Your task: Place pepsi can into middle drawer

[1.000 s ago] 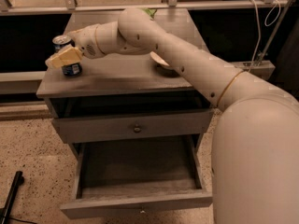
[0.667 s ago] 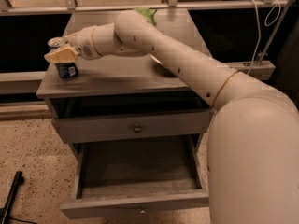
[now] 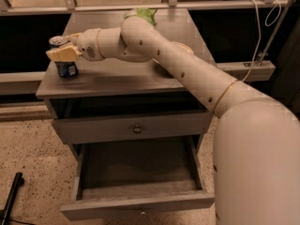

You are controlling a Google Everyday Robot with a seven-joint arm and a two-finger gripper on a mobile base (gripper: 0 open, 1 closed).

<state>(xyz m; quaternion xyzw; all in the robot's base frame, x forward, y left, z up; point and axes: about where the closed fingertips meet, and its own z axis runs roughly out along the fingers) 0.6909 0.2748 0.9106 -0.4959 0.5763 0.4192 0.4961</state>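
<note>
Camera view: the gripper [image 3: 61, 54] has moved a little to the left and now sits across the middle of the pepsi can [image 3: 67, 69]. I cannot tell if it is squeezing the can yet. The can still stands on the cabinet top [image 3: 122, 76], near the front left corner. The middle drawer [image 3: 136, 205] is pulled open below. I think the grab comes next, then the lift.
</note>
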